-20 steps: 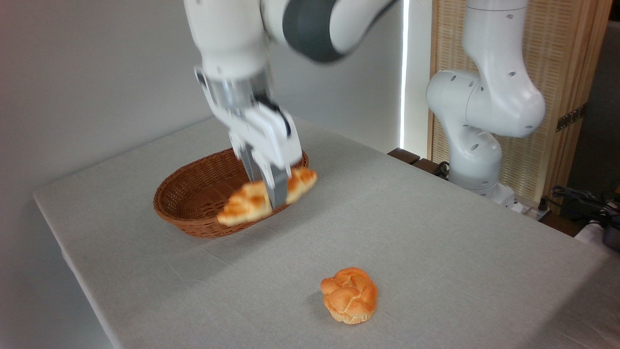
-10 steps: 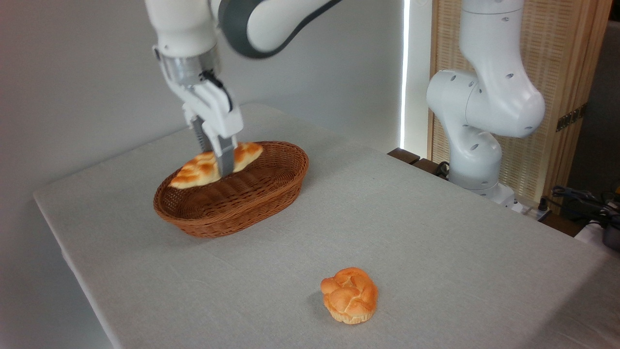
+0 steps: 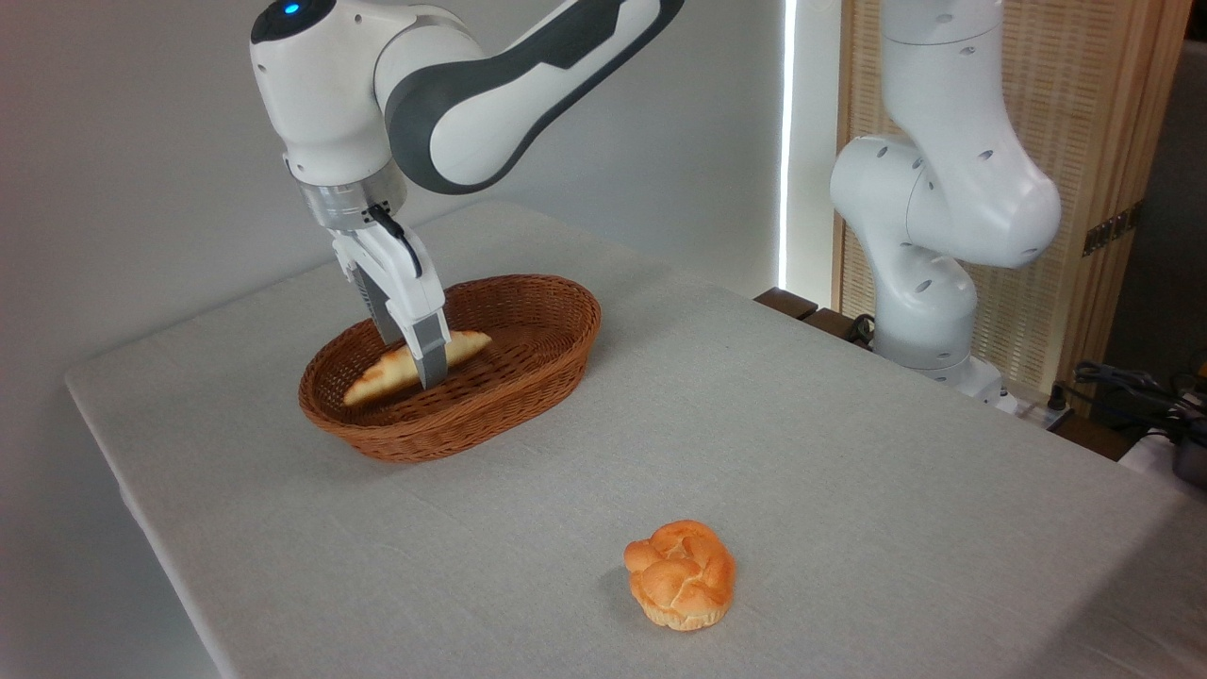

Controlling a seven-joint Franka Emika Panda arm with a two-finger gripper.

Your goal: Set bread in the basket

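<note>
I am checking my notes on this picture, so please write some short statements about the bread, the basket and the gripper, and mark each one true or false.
1. The long bread is down inside the basket. True.
2. The gripper is open and far from the bread. False: its fingers are closed on the middle of the long bread.
3. The round bun lies on the table, outside the basket. True.
4. The round bun touches the basket. False: it lies well apart from it, nearer the camera.
5. The basket is tipped on its side. False: it sits flat on the table, opening up.
</note>
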